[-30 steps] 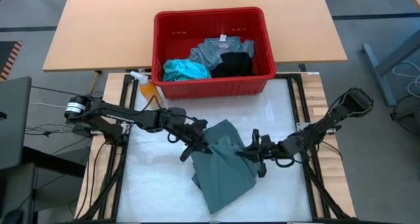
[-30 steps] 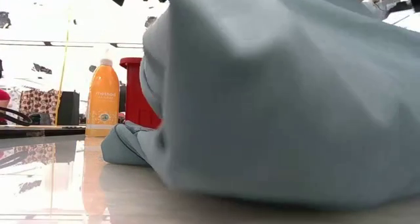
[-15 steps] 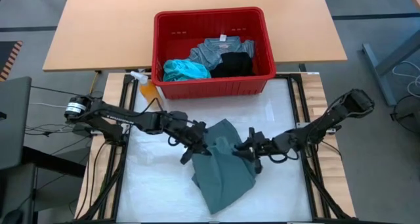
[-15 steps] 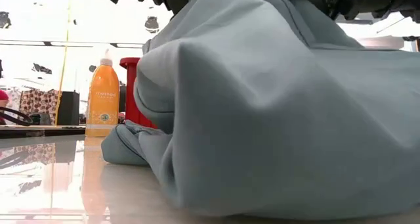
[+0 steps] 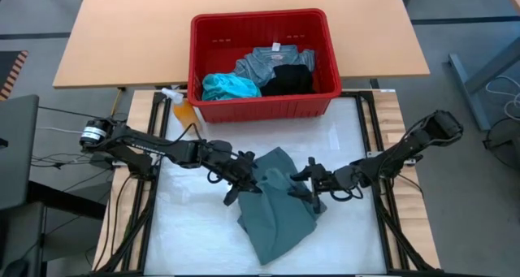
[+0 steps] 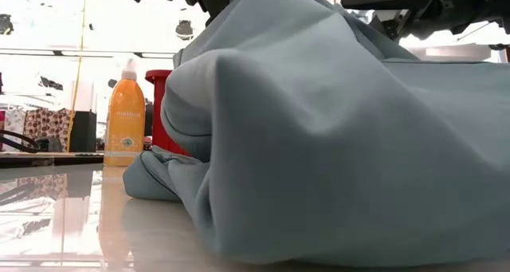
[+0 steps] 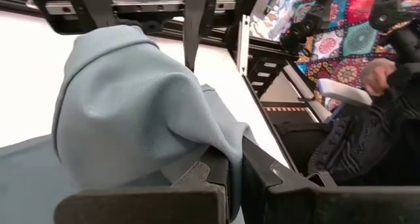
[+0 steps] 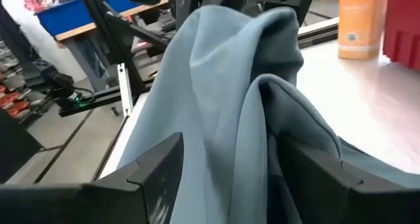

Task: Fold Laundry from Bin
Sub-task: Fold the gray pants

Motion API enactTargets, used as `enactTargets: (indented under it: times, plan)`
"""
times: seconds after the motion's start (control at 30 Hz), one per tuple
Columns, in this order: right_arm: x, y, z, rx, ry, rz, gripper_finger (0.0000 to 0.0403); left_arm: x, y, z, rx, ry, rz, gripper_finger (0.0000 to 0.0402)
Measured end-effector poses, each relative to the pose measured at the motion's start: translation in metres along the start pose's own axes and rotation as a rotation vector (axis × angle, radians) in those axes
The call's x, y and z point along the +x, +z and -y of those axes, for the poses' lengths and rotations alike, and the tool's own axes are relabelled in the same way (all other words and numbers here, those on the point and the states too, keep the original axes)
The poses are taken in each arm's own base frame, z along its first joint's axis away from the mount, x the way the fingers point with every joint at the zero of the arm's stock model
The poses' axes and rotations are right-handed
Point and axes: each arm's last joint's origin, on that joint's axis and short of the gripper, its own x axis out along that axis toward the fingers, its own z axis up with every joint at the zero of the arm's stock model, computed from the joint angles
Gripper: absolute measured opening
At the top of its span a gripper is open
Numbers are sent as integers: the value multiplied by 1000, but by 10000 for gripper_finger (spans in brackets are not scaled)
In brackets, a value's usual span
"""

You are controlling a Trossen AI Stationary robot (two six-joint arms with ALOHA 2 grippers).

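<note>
A crumpled grey-green garment (image 5: 276, 200) lies before the red bin (image 5: 264, 105) holding turquoise, black, grey laundry (image 5: 264, 72).

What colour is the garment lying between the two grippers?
Muted grey-green garment; clearest in the high view.

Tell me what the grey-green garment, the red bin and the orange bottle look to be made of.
Garment: soft woven or knit cloth, matte; it drapes in rounded folds and shows a fine weave in the left wrist view.
Bin: rigid moulded plastic, slightly glossy, with slotted walls and a thick rim.
Bottle: probably plastic, smooth, with a printed label; its contents cannot be told.
</note>
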Motion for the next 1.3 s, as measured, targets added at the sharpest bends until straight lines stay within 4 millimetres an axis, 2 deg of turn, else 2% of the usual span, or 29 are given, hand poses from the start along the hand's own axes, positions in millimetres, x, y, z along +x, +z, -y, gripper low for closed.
enactTargets:
  times: [0.23, 0.47, 0.57, 0.73, 0.77, 0.87, 1.0, 1.2, 1.3]
  plan:
    - [3, 0, 0, 10, 4, 31, 260, 0, 1, -2, 1, 76, 21, 0]
    - [20, -10, 4, 14, -22, 41, 213, 0, 1, -2, 3, 87, 33, 0]
    - [27, -8, 6, 11, -37, 47, 165, 0, 1, -2, -10, 86, 31, 0]
    - [27, -4, 5, -3, -12, 46, 31, 0, -1, -3, -22, 91, 12, 0]
    - [26, -2, 4, -3, 6, 47, 20, 0, -1, -3, -21, 94, 3, 2]
    - [18, 8, 0, 30, 44, 70, 23, 0, -6, -4, -1, 107, -39, 22]
    - [3, 20, -2, 31, 45, 66, 18, -1, -11, -7, 65, 162, -94, 73]
    - [-15, 23, 12, 48, -127, -41, 19, -31, 1, 1, 200, 315, -99, 143]
    - [-15, 19, 16, 61, -165, -81, 21, -39, -6, 1, 130, 370, -131, 158]
